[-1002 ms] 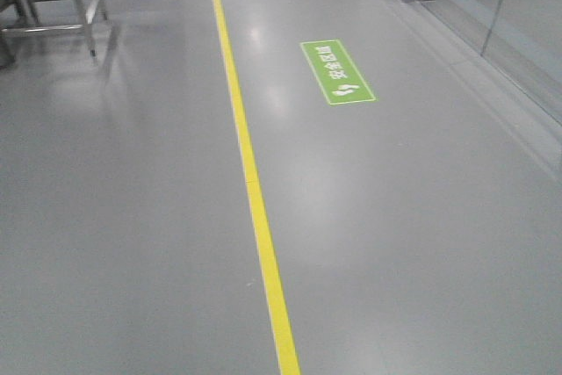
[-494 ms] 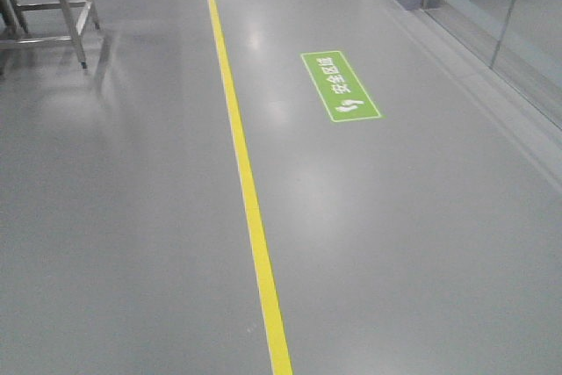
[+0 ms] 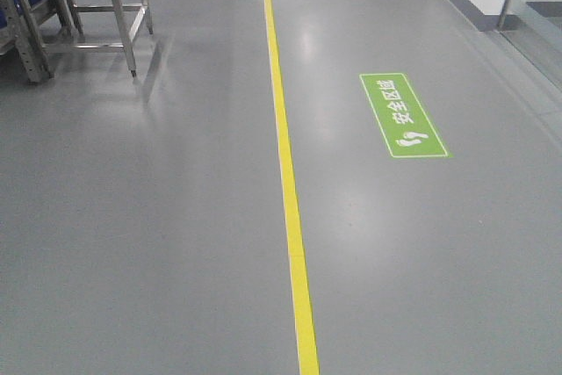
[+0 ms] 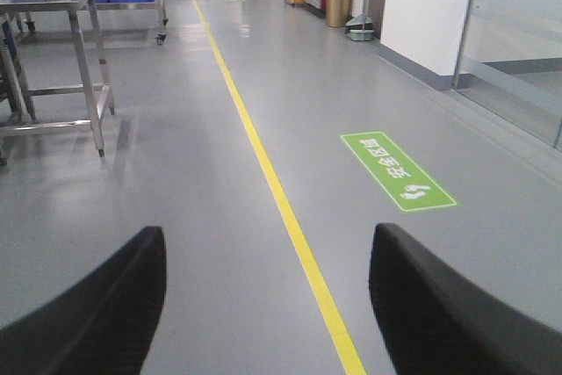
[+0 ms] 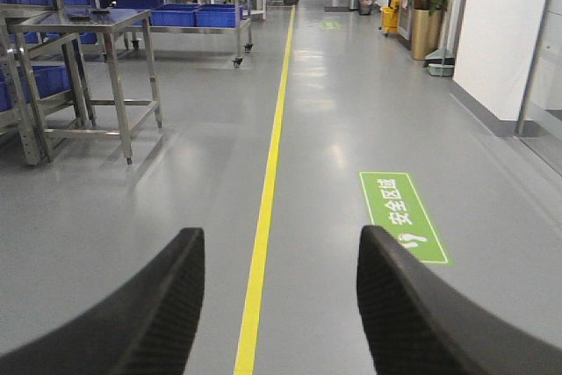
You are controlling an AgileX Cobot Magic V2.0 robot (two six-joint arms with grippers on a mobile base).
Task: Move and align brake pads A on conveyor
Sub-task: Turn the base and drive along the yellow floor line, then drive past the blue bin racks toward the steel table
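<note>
The black left end effector (image 4: 268, 300) and black right end effector (image 5: 281, 300) hung wide open and empty, each straddling the yellow painted floor line (image 3: 287, 173). No view showed the brake pads A or the conveyor.

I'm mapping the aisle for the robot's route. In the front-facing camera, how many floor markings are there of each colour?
yellow painted floor line: 1
green rectangular floor sign with white characters: 1
Total: 2
</note>
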